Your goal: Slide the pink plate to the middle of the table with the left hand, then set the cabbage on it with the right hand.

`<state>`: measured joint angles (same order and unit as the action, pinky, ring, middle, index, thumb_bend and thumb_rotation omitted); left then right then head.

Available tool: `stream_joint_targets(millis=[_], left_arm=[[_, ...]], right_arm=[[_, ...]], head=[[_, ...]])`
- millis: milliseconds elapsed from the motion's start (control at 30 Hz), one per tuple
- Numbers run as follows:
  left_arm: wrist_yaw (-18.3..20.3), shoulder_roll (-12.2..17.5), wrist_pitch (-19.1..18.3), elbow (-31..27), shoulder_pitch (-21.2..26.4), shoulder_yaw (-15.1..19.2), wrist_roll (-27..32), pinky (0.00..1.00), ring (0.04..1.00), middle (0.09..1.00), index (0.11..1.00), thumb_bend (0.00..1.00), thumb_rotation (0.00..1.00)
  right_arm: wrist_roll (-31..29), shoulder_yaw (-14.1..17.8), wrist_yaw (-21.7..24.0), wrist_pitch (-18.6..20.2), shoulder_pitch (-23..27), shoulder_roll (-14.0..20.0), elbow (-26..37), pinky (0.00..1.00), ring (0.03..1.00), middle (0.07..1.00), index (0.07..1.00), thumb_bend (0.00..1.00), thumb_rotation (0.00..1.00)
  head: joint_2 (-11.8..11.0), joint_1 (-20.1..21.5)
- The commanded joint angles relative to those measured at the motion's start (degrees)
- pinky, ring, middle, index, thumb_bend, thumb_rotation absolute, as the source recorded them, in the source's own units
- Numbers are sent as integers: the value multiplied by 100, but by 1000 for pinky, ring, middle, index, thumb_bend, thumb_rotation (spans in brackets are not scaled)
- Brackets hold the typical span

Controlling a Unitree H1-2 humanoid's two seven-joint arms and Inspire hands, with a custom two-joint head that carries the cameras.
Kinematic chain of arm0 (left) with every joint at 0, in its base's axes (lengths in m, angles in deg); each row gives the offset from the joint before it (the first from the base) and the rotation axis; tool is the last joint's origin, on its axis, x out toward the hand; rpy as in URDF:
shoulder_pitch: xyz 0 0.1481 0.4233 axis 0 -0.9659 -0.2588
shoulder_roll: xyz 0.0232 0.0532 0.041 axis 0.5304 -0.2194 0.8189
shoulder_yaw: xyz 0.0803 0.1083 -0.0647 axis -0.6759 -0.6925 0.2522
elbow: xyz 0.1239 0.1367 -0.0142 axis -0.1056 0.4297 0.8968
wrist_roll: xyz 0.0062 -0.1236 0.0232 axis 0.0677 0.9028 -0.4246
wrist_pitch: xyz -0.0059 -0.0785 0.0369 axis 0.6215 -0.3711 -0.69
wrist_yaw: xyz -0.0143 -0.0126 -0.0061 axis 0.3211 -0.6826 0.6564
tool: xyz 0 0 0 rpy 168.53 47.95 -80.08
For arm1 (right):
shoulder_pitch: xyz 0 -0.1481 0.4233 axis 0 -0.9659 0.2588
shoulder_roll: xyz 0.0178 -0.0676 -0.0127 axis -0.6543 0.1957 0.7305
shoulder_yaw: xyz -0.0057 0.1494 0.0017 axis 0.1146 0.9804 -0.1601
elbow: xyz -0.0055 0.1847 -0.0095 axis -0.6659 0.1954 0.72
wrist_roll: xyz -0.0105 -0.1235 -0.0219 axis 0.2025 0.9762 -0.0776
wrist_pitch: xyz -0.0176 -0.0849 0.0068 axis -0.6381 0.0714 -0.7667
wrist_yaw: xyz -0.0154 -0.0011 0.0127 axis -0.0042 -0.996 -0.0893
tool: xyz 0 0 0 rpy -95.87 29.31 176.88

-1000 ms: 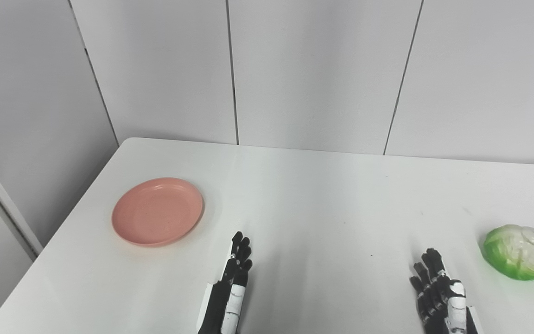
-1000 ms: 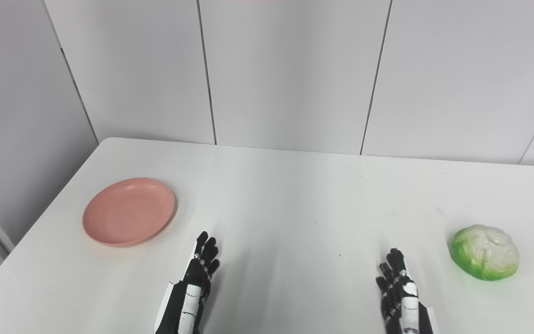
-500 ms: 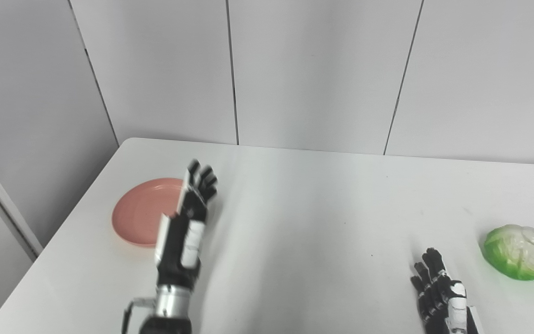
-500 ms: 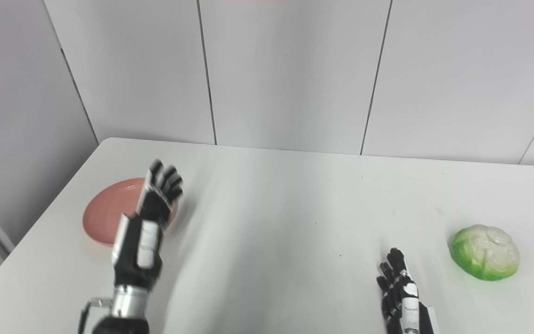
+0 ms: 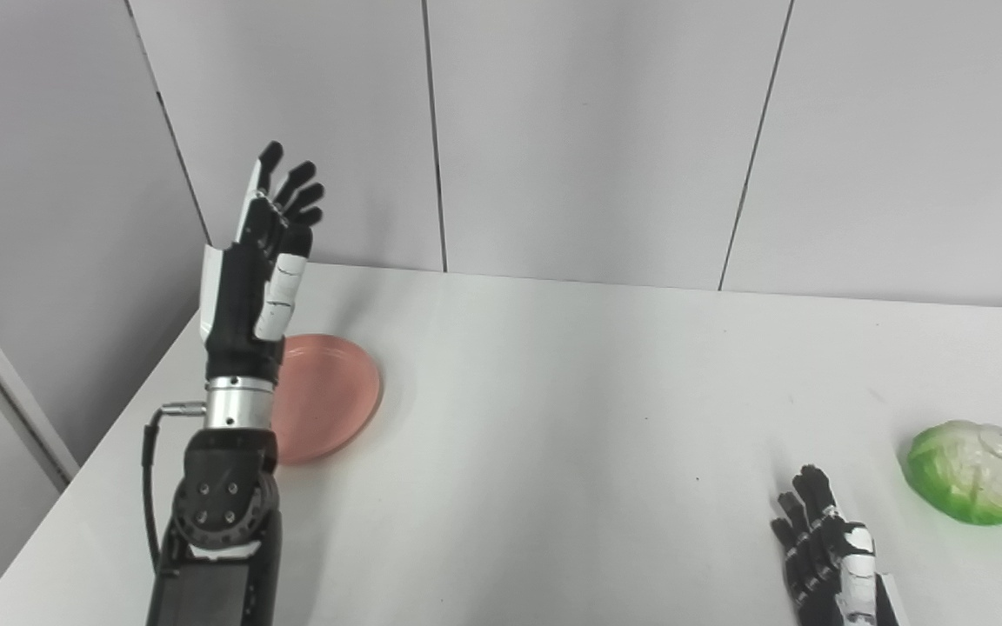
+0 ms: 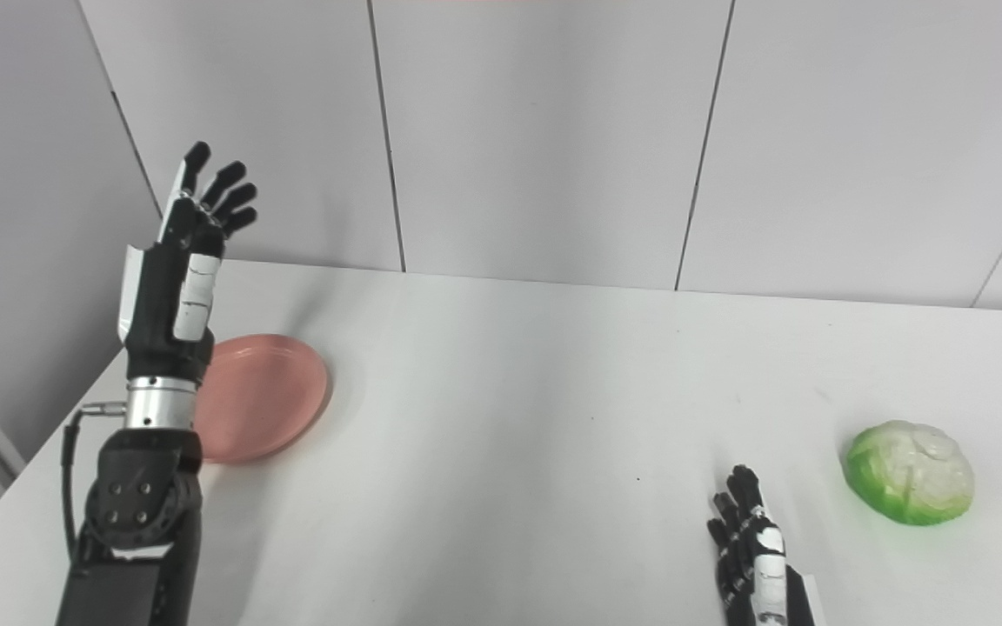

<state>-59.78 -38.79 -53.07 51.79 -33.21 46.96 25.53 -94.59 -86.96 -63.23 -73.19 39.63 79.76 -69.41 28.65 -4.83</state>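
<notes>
Two robot hands over a white desk, left robot hand raised high above the plate at desk's left, fingers spread and empty, right robot hand low near the front edge, fingers apart, holding nothing, cabbage just beside it at far right.

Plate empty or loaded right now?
Empty. The plate shows only bare pink where the left hand and its arm don't cover it; the cabbage sits on the table far right.
</notes>
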Motion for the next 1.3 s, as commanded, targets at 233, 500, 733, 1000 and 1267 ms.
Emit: stream_joint_targets(millis=[233,500,733,1000,1267], left_arm=[[-257,1055,634,1379,700,302,-193,820,889,923,964,840,918],[-83,1386,614,2113,702,479,358,839,914,937,958,793,920],[405,1196,257,2750,702,997,1831,878,916,936,939,859,880],[941,959,232,3230,608,1193,2762,875,922,942,924,915,869],[1202,875,358,3758,692,1156,2906,911,927,915,909,967,829]], right_arm=[[-67,-25,18,196,-728,115,203,1000,990,998,962,787,1000],[-76,-10,36,265,-740,145,256,1000,987,996,959,789,1000],[-81,-7,39,299,-755,142,286,1000,994,1000,968,773,1000],[-56,-21,40,323,-779,148,325,1000,990,999,966,779,1000],[-39,-34,22,344,-774,128,337,1000,990,1000,964,797,1000]], head=[[73,-8],[121,-17],[142,9],[186,38],[213,65]])
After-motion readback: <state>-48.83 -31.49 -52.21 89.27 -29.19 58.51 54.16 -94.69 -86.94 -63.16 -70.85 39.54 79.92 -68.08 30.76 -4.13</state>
